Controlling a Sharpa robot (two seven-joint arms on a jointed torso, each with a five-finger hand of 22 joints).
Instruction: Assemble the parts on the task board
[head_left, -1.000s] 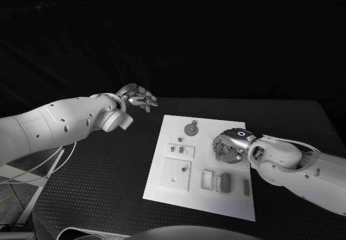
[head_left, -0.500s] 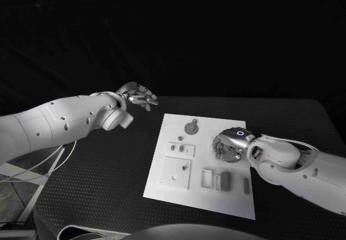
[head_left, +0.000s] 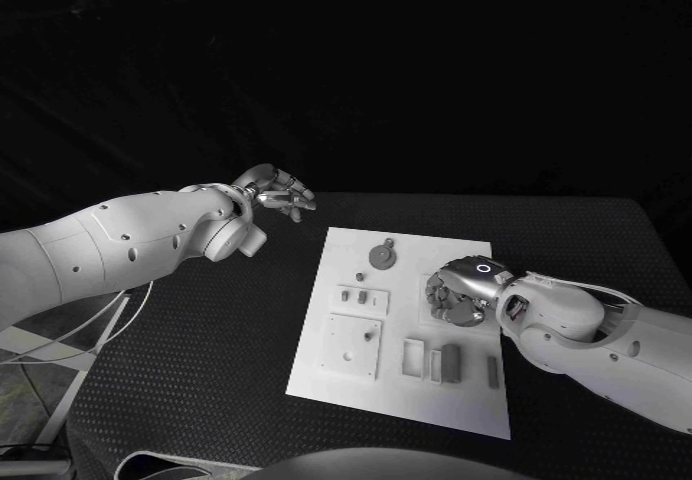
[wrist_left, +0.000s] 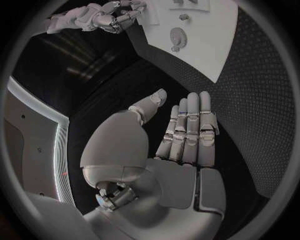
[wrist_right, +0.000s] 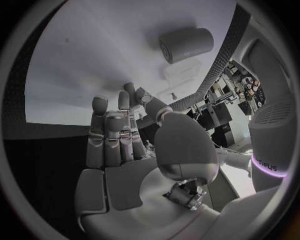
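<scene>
Our right hand (head_left: 459, 296) hovers over the right side of the board (head_left: 346, 395), fingers curled in, holding nothing. A short cylinder (wrist_right: 185, 44) lies on its side just ahead of the fingertips (its axis across them). Our left hand (head_left: 274, 195) waits empty and spread, well off the far-left corner, so the right is nearer.

One piece of lettering shows: in the right wrist view, small pale letters on the robot's white arm casing (wrist_right: 270, 161), just above a glowing violet ring, appear to read "sharpa", though they are too small and bent to be sure. Nothing else readable shows on the task board (head_left: 407, 390), its parts or the surface (head_left: 202, 350).
</scene>
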